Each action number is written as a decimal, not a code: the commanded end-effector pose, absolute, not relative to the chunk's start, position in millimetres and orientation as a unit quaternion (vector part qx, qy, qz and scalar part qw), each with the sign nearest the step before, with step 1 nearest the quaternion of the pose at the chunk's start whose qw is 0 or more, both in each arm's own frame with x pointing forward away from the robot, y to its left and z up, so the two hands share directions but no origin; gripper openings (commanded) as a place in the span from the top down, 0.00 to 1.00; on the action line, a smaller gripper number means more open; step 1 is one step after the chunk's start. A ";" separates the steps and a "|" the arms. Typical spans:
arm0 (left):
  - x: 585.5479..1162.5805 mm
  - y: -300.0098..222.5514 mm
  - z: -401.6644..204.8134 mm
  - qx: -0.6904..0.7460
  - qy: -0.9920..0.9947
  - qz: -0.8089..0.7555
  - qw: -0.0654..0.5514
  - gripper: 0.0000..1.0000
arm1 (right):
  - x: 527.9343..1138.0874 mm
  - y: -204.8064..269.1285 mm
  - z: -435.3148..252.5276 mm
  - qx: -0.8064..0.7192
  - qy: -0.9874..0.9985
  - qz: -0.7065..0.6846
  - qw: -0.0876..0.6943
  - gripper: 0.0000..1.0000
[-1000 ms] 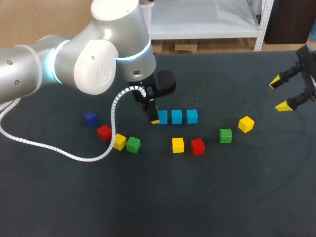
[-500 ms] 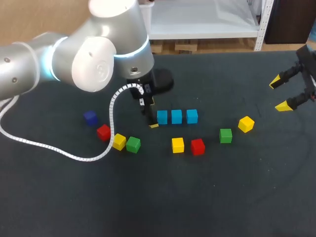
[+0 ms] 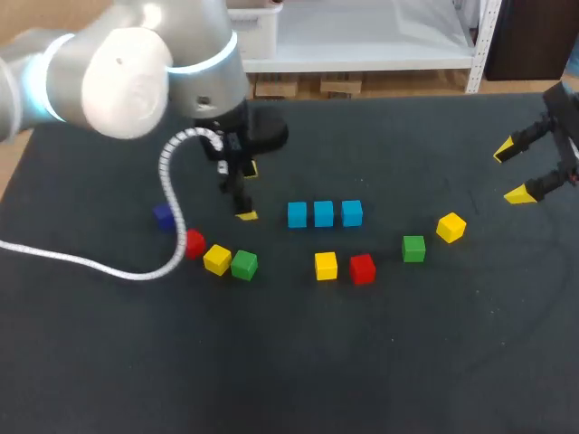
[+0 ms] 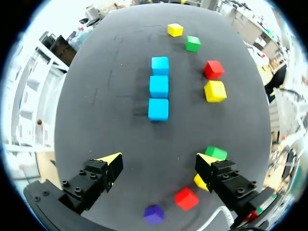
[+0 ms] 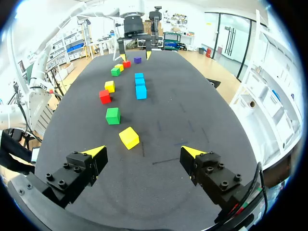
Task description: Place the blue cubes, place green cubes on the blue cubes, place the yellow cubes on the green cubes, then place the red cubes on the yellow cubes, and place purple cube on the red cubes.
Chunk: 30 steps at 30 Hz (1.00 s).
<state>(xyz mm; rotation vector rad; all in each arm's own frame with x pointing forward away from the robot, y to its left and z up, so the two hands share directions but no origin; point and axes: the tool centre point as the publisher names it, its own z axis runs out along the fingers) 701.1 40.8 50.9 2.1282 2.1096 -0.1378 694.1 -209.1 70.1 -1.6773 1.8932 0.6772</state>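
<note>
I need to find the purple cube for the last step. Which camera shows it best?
The left wrist view: the purple cube lies whole and close, beside a red cube. The head view has it partly behind the white cable. The right wrist view shows it only small and far.

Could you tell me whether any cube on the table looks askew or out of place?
The yellow cube nearest the right claw and the four cubes at the left sit turned askew; the three blue cubes form a tidy row.
</note>
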 end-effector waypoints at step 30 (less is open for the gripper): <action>609.0 83.0 42.6 0.833 0.551 -0.007 0.054 0.00 | 694.3 -209.0 69.8 -0.619 0.698 0.250 0.259 0.00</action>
